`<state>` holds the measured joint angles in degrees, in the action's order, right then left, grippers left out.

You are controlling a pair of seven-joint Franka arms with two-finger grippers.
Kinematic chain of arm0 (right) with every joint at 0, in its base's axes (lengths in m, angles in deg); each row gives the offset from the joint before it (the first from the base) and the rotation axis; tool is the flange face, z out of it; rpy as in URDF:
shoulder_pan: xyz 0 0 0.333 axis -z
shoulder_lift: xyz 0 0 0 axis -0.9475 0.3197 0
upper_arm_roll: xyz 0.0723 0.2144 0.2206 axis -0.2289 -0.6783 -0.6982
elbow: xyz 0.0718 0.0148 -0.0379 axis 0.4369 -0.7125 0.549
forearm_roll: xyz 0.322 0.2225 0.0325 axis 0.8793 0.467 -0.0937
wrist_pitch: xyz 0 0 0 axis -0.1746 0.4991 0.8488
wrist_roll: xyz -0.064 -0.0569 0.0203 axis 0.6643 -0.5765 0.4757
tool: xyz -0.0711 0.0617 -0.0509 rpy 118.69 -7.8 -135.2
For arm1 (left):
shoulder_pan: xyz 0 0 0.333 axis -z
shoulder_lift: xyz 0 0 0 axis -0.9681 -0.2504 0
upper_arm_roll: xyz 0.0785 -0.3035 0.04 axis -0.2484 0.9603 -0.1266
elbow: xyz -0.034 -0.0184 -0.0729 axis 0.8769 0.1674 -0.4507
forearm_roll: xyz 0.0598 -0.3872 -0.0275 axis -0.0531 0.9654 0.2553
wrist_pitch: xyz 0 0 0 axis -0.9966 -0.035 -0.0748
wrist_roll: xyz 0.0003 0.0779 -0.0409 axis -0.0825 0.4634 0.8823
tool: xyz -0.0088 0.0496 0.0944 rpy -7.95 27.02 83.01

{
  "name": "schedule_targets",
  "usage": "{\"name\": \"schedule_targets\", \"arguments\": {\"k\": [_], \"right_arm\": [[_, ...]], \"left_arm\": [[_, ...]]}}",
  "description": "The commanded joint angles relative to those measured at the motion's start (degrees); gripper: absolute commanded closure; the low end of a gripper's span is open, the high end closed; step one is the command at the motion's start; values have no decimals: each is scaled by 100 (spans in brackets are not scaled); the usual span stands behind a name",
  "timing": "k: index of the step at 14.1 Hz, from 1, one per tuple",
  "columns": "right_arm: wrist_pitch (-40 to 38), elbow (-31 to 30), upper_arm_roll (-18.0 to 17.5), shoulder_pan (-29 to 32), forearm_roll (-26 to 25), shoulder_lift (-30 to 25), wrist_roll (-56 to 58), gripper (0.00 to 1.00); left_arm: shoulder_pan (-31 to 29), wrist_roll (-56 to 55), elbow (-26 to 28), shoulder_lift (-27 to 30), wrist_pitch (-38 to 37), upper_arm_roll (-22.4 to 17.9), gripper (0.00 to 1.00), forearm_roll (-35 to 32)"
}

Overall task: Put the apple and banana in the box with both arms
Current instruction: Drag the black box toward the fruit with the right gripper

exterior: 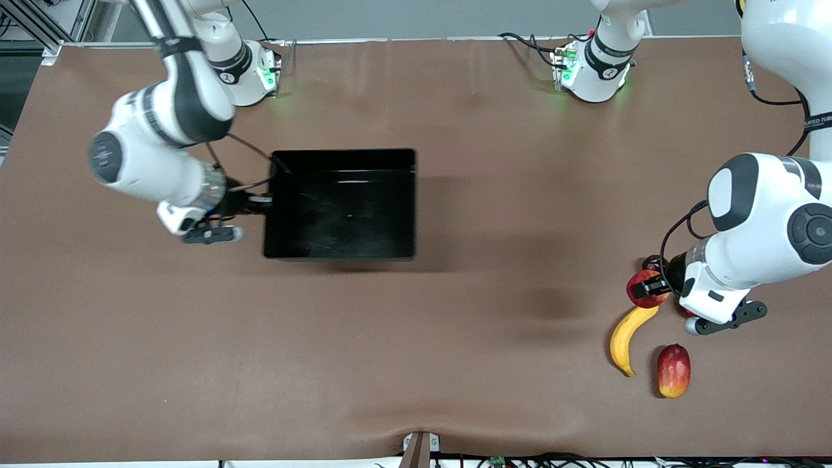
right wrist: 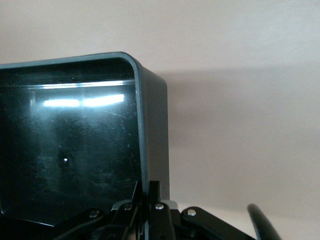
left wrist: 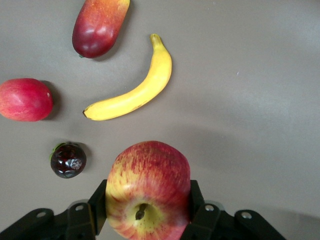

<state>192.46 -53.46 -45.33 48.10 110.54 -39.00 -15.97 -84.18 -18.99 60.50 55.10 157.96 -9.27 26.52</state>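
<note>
My left gripper (exterior: 652, 288) is shut on the apple (exterior: 642, 286), red with yellow streaks, at the left arm's end of the table. In the left wrist view the apple (left wrist: 148, 190) sits between the black fingers (left wrist: 97, 202), stem dimple showing. It is held up clear of the table. The yellow banana (exterior: 626, 339) lies on the table beside the apple, nearer the front camera, and also shows in the left wrist view (left wrist: 132, 90). My right gripper (exterior: 263, 201) is shut on the wall of the black box (exterior: 341, 154) at its side toward the right arm's end. In the right wrist view the wall (right wrist: 150, 125) runs between the fingers (right wrist: 155, 192).
A red-and-yellow mango-like fruit (exterior: 673, 370) lies beside the banana, nearest the front camera. A small dark maroon fruit (exterior: 652, 262) sits beside the apple, toward the robots' bases. A pinkish-red round fruit (left wrist: 24, 99) lies close by in the left wrist view. Bare brown table lies between box and fruits.
</note>
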Motion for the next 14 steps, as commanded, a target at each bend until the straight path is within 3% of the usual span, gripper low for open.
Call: {"name": "schedule_targets", "arguments": {"k": [1, 6, 8, 12, 13, 14], "right_arm": [[-99, 579, 88, -547, 142, 443, -731, 100], [-117, 1704, 88, -1330, 168, 1532, -1839, 100], [102, 1750, 88, -1655, 186, 1762, -2323, 100], [1322, 1732, 88, -2043, 387, 2254, -2712, 100], [1655, 1715, 97, -2069, 327, 2316, -2712, 46], [2016, 1628, 140, -2096, 222, 2325, -2677, 0]], "left_arm": [[-11, -91, 472, 467, -52, 87, 100, -1], [-20, -73, 683, 854, -693, 325, 100, -1], [-20, -100, 850, 908, -703, 562, 100, 51], [59, -109, 1114, 768, -396, 1089, 100, 51], [181, -117, 1115, 689, -317, 1151, 100, 51], [374, -118, 1115, 619, -203, 1152, 100, 51]]}}
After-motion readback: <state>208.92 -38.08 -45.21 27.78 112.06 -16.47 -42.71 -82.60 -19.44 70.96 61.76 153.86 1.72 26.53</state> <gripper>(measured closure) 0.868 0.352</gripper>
